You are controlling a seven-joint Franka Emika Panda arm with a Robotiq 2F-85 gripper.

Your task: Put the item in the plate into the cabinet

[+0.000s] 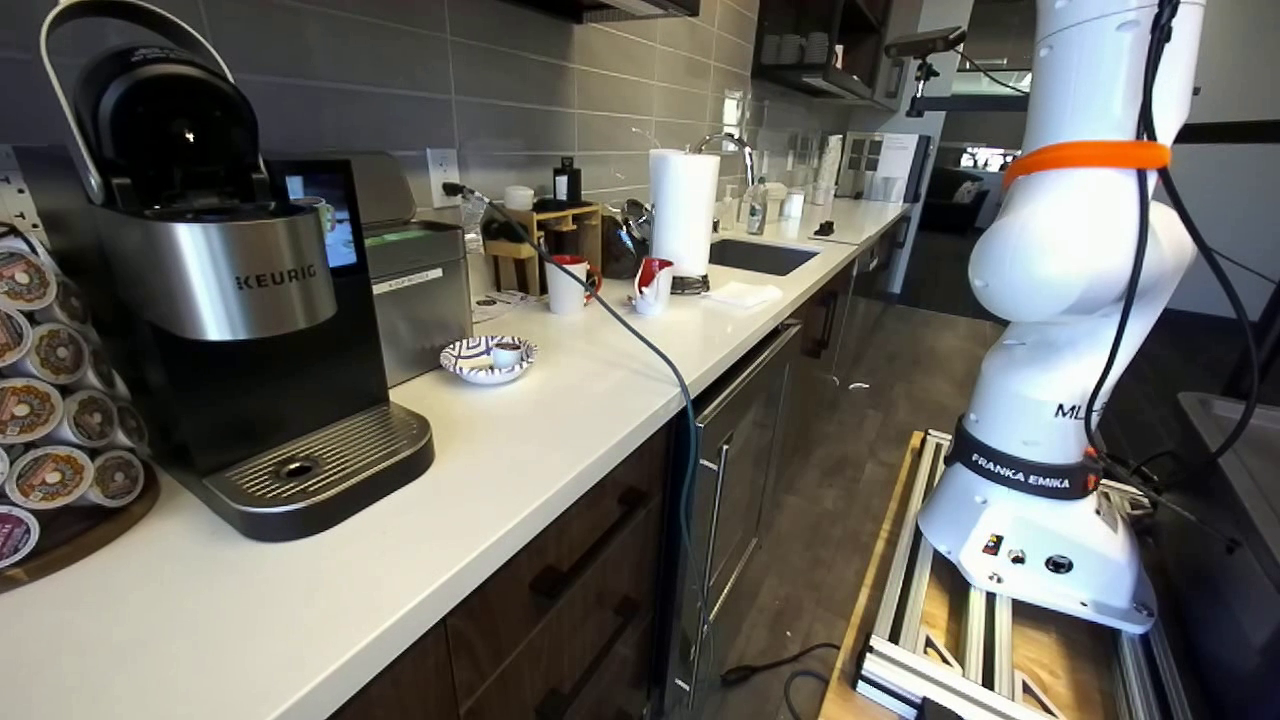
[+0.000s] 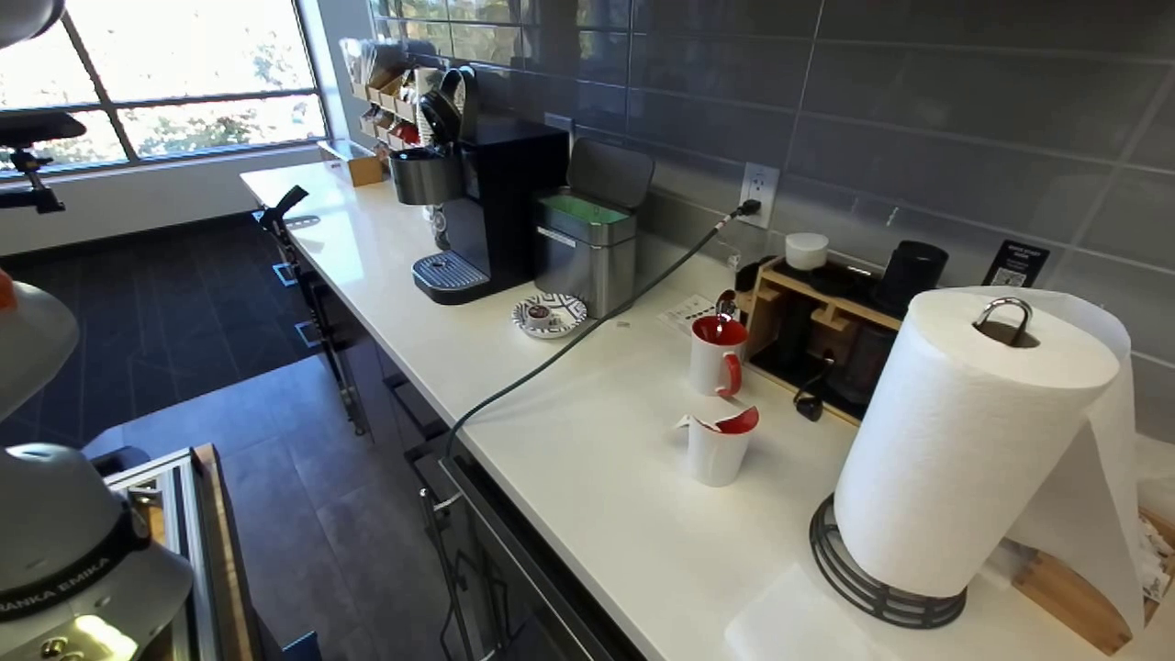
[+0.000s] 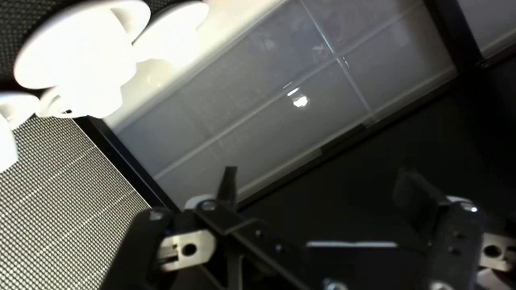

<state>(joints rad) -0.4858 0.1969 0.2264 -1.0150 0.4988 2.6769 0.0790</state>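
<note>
Small pod [image 1: 507, 355] in the plate [image 1: 468, 352]; gripper [image 3: 320, 183] spread wide

Pod and plate lie between the front and wall edges of the counter [image 1: 560, 400], near the coffee machine [image 2: 505, 202], in both exterior views; a cord [image 1: 689, 440] hangs over the counter's front edge; in the wrist view white cups [image 3: 86, 56] show, and the jaws stand well apart.

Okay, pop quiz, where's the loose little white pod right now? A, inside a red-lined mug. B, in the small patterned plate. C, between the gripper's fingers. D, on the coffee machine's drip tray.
B: in both exterior views the little white pod rests in the small patterned plate, while the wrist view shows the gripper standing open.
</note>
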